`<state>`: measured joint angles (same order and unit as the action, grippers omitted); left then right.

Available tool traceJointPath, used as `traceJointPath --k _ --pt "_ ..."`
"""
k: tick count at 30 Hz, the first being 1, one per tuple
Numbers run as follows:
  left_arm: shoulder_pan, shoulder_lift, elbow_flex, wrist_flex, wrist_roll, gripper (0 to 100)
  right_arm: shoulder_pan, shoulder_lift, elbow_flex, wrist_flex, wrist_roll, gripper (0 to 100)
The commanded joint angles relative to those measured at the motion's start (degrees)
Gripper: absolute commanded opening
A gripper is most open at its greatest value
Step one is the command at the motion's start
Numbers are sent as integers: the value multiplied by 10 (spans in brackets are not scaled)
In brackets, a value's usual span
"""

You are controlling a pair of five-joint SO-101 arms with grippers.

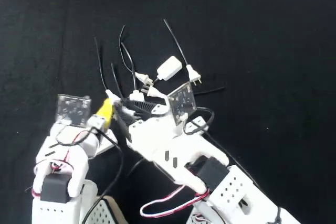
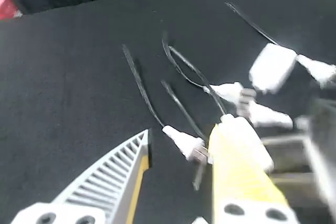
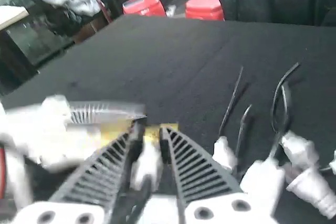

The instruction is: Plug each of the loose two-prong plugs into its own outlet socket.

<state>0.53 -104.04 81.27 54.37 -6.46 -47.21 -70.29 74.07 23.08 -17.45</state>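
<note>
At the near edge of the black tabletop [image 1: 273,51] stood the two arms, the left arm [image 1: 63,156] beside the right arm [image 1: 178,156]. The right arm was angled across toward the left one, so the two sets of jaws sat close together.

The left jaws stood partly open. Their white ribbed finger [image 2: 113,179] and yellow finger [image 2: 239,177] were a little way apart. A white two-prong plug [image 2: 181,139] lay on the tabletop between them, its prong end just beside the yellow finger. I could not tell whether the two touched. Its thin black cord [image 2: 139,85] trailed away across the cloth.

The right jaws were clenched shut, their two black ribbed fingers [image 3: 191,163] together. The left arm's yellow and white fingers showed as a blur just beyond them.

Just past both sets of jaws lay three loose plugs, bunched near one another [image 1: 135,96] [image 1: 152,92] [image 1: 144,80], their black cords fanning out toward the far side. Beyond these sat a white block [image 1: 169,68]. Whether it carried a socket could not be told. A lone plug [image 1: 194,75] lay just beside the block, its cord running farther up the tabletop.

Past the far edge, in the right wrist view, stood two red objects [image 3: 143,4].
</note>
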Motion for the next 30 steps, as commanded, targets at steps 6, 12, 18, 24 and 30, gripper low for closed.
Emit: traceJointPath --k 6,12,18,24,30 --pt "-29 -5 -47 -4 16 192 1 3 -19 26 11 11" --pt "-91 -5 -46 53 -54 192 4 4 -20 23 40 11" --pt "-51 -5 -34 82 -97 191 4 47 -90 24 55 11" --pt "15 -5 -22 83 -116 192 4 201 -162 21 38 11" --pt "40 -5 -29 79 -70 193 4 221 -171 25 32 11"
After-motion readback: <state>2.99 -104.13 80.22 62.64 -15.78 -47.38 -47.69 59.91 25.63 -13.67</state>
